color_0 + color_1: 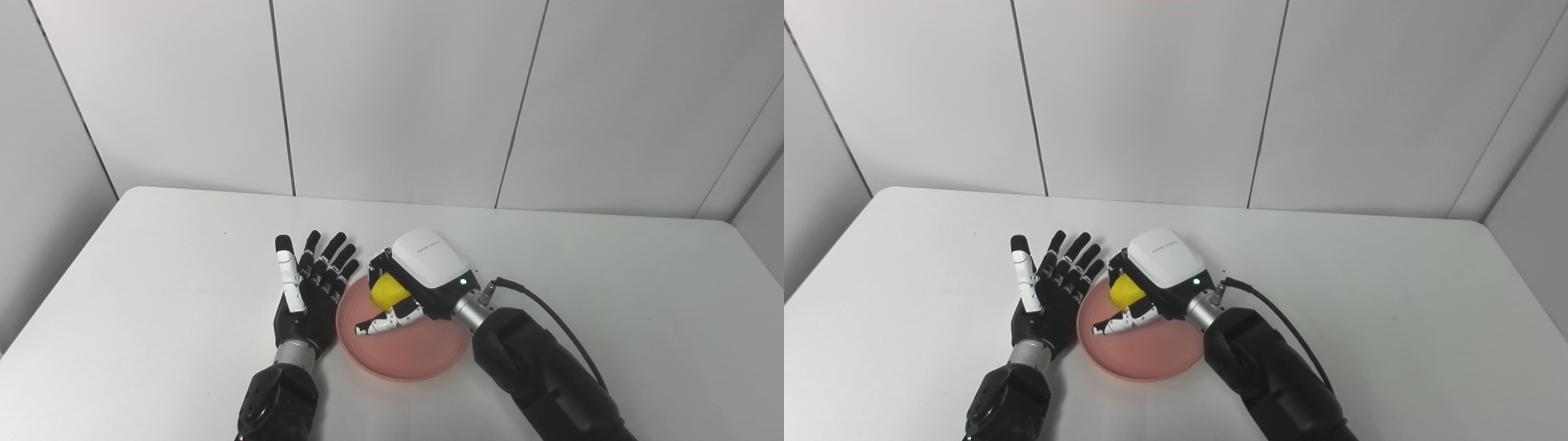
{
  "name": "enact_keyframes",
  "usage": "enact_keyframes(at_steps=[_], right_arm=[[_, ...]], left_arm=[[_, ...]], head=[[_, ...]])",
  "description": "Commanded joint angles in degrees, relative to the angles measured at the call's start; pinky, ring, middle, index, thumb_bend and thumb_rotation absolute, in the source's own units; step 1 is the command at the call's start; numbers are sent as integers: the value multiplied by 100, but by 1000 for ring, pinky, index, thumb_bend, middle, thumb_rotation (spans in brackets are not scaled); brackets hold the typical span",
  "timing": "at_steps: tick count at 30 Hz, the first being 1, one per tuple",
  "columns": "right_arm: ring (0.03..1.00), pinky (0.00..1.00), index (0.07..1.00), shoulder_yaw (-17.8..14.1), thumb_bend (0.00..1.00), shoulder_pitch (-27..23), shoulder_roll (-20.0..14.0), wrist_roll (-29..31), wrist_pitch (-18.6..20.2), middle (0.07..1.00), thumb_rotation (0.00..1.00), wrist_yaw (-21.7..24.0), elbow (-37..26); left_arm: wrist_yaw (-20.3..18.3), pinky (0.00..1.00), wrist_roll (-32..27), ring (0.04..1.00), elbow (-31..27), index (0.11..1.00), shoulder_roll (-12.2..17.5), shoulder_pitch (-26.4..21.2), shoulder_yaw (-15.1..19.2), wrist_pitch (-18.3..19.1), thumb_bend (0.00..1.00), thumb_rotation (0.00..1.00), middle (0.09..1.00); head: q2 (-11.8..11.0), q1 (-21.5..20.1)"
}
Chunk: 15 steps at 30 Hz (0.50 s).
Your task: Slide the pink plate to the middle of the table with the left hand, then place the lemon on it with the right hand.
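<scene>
Gripping the lemon (388, 291) in curled fingers, the right hand (411, 282) hangs over the far-left part of the pink plate (404, 352). The left hand (311, 288) rests with fingers spread and empty, against the plate's left rim, nearer the bench's (612, 306) front edge than its back. Best to lower until the fruit nearly touches, shift toward the plate's centre, then loosen gently so it doesn't roll.

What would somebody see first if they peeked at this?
The bright yellow lemon, held in the right hand just above the pink plate in the middle of the white table. Beside the plate's left rim, the black left hand is open, fingers spread.
</scene>
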Motion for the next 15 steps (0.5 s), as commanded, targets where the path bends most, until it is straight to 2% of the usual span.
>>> enact_keyframes(at_steps=[1, 2, 5, 15], right_arm=[[327, 247, 435, -30, 582, -164, -35, 15, -147, 394, 560, -41, -148], [330, 249, 435, -29, 582, -151, -39, 14, -185, 396, 558, -104, -107], [243, 187, 338, -19, 585, -129, -52, 17, -264, 309, 553, -212, -17], [291, 217, 395, 4, 596, -50, -67, 46, -372, 362, 633, -298, 77]], left_arm=[[269, 897, 119, 867, 332, 987, -207, 271, 33, 294, 876, 892, 870], [260, 896, 141, 868, 343, 988, -195, 274, 19, 282, 877, 892, 870], [251, 869, 159, 855, 367, 984, -185, 273, 12, 258, 886, 892, 866], [234, 893, 110, 875, 360, 981, -196, 251, 22, 271, 878, 899, 896]], head=[[6, 6], [-7, 14], [-6, 3], [24, 4]])
